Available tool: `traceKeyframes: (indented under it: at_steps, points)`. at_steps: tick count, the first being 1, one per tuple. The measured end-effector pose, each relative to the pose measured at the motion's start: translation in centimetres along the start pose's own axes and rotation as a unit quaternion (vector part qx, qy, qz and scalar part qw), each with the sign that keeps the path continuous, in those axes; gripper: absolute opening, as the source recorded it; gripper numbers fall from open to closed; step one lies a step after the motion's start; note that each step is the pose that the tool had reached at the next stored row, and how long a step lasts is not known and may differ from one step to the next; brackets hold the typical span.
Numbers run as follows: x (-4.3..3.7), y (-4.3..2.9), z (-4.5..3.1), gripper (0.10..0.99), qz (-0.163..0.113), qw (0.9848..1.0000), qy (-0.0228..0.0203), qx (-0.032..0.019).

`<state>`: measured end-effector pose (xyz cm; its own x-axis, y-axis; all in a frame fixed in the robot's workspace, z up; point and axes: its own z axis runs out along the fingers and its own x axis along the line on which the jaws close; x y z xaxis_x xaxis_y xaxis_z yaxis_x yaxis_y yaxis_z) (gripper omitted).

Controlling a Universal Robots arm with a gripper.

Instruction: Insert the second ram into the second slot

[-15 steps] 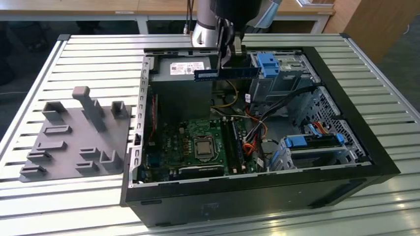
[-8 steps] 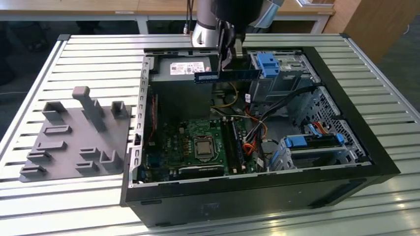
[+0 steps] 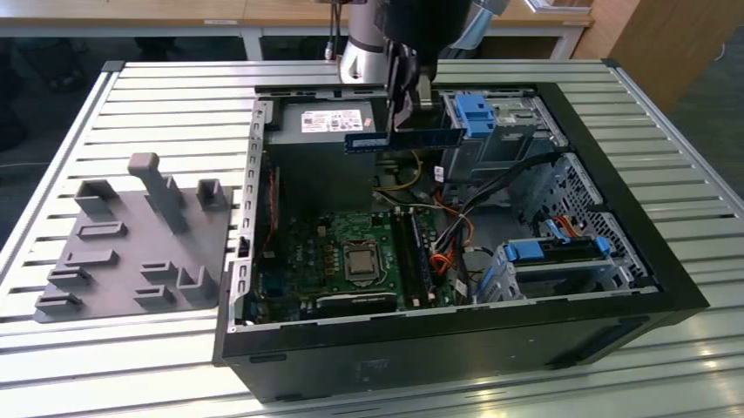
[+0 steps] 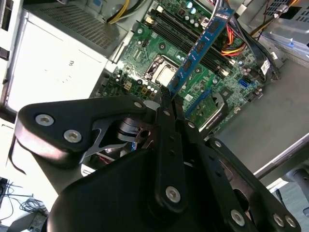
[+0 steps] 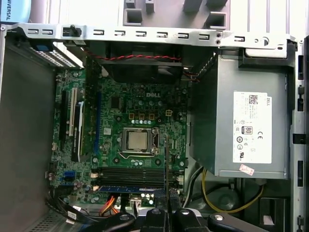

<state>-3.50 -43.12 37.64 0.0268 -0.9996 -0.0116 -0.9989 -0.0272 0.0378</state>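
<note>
The second ram (image 3: 402, 139) is a long blue-green stick. It hangs level over the far part of the open computer case (image 3: 651, 261), above the motherboard (image 3: 337, 279). My gripper (image 3: 407, 129) comes down from above and is shut on the stick's upper edge. In the second wrist view the ram (image 4: 203, 48) juts out from my gripper (image 4: 169, 95) toward the board. In the first wrist view the ram (image 5: 166, 164) appears edge-on as a thin line over the row of long dark memory slots (image 5: 130, 173). I cannot tell which one is the second slot.
The processor socket (image 5: 140, 140) lies beside the slots. The grey power supply (image 5: 241, 125) sits close to the stick. Blue drive cages (image 3: 476, 113) and orange cables (image 3: 442, 261) crowd the exterior view's right. A grey parts fixture (image 3: 128, 244) rests outside the case on the slatted table.
</note>
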Motion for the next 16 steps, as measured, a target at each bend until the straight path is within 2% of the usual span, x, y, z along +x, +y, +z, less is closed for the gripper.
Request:
traceKeyframes:
  at_steps: [4,9,13,16]
  points:
    - [0.64,0.02,0.00,0.137,0.000,1.0000,0.0001,0.0000]
    - [1.06,0.04,0.02,0.137,0.005,1.0000,0.0003,0.0001]
    - [1.07,0.03,0.08,0.137,0.037,0.9993,-0.0005,0.0004]
    - [1.07,0.02,0.14,0.137,0.065,0.9979,-0.0012,0.0007]
